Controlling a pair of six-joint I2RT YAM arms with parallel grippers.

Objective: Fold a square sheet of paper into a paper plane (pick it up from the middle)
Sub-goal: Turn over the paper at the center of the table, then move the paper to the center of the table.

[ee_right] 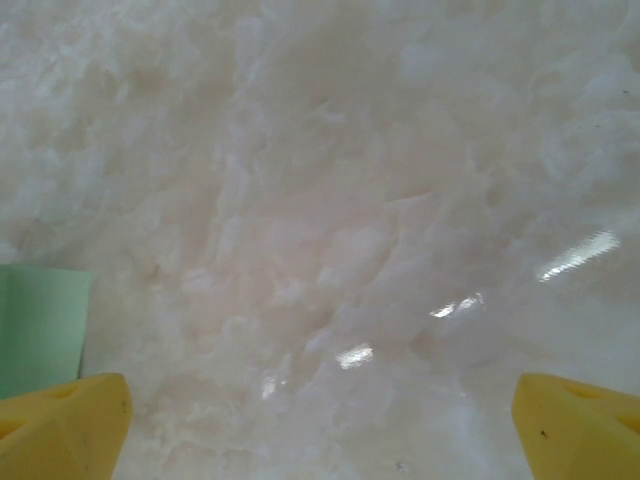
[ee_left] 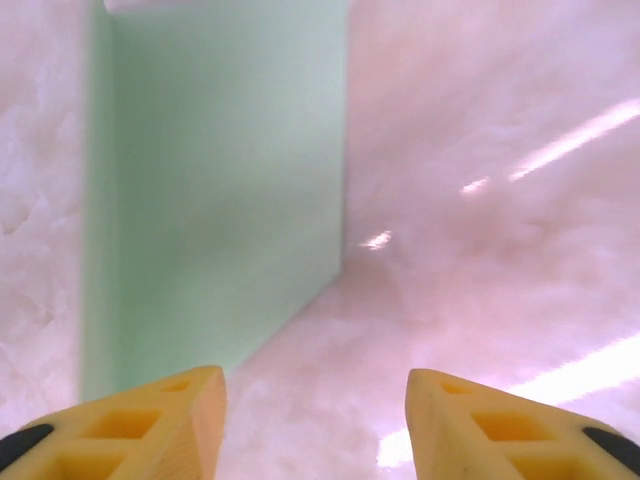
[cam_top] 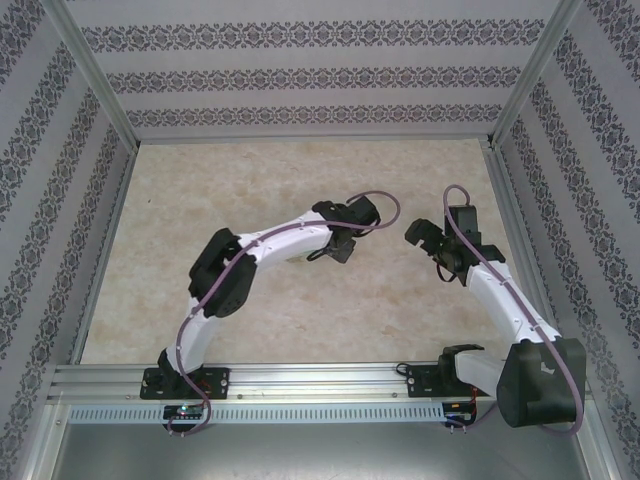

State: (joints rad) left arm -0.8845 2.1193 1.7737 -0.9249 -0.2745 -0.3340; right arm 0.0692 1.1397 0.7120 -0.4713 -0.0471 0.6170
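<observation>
Left wrist view first: look past the yellow wedge-shaped fingers (ee_left: 150, 420) of the left gripper (ee_left: 315, 425), held apart with nothing but bare tabletop between, to the thin pale mint-green sheet of paper (ee_left: 220, 180), lying flat on the glossy cream marble-patterned table (ee_left: 480, 300), just ahead of the left-hand finger. Judged as a moment between creases, with no grip on anything. For the coming fold, bring the left gripper over the middle of the sheet rather than a corner; pinch only the top layer, lift little, and carry the edge straight across to meet the far border before pressing down. Use the right gripper (ee_right: 320, 430), likewise wide open and empty over the table, to pin the near part against sliding, a likely trouble with paper so light on so shiny a surface.

As for looks: plain, unmarked, matte, straight-edged; taller than wide from the left wrist, with a darker band down its left side, second layer or mere shade, impossible to tell. From the right wrist, just one squared corner of the sheet of paper (ee_right: 40, 325) at the left edge, above the left-hand yellow finger. Nothing dart-like yet.
</observation>
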